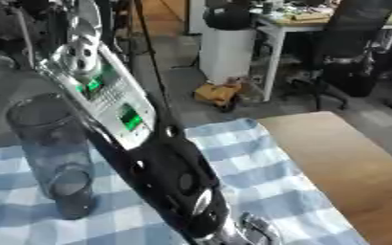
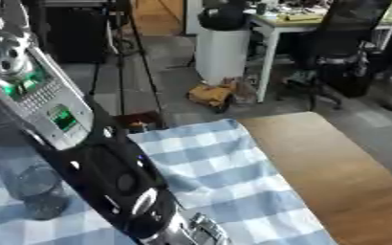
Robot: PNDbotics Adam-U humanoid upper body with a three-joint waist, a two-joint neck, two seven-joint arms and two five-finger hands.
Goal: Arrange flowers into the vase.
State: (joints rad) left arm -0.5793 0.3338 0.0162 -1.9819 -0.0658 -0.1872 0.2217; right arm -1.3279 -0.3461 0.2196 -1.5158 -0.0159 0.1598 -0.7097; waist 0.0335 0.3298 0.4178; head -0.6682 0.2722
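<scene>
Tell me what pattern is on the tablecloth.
The tablecloth has a blue and white check pattern, clearest in the left eye view.

Count on the table: one clear glass vase, upright on the cloth. One blue-and-white checked tablecloth. One wooden table, bare at the right side. Flowers visible: zero counted in either eye view. One robot arm crosses the frame, black with silver and green-lit panels. Background floor: one white bin, one black office chair, one yellow object, not identifiable.
</scene>
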